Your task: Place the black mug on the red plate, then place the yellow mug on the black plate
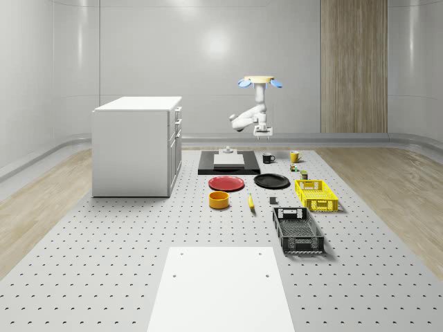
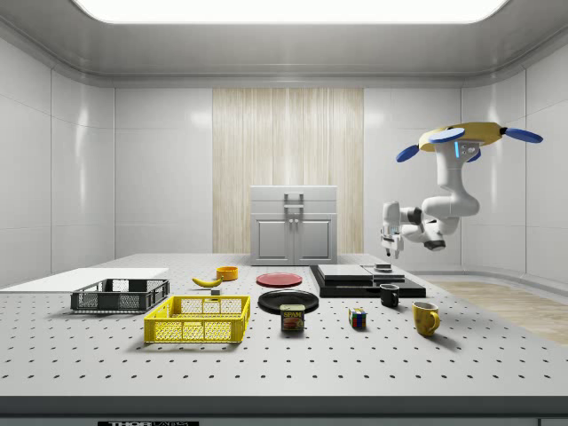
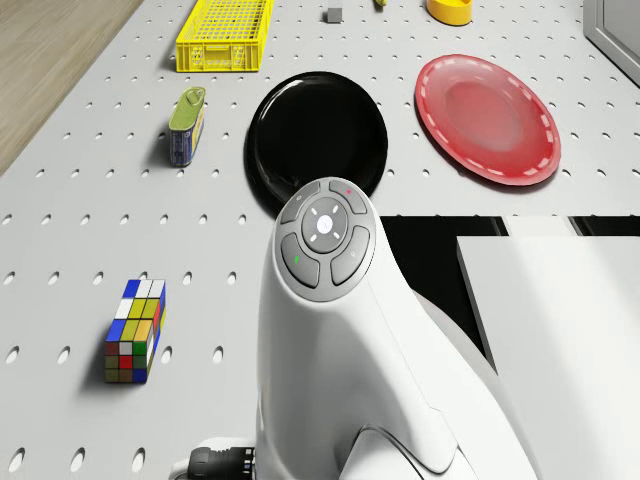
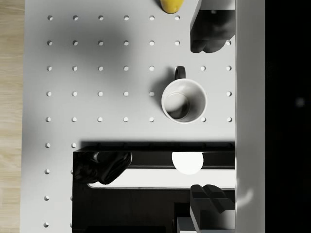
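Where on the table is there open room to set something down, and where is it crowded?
Open: the stretch around the white panel, and the strip between the cabinet and the red plate. Crowded: around the black plate, yellow basket and black basket.

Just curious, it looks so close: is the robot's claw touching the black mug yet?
Apart. In the side view the gripper hangs well above the black mug, with wall visible between them, while the drone hovers higher up.

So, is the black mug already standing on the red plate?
No. In the whole-scene view the black mug stands on the table, behind the black plate, apart from the red plate.
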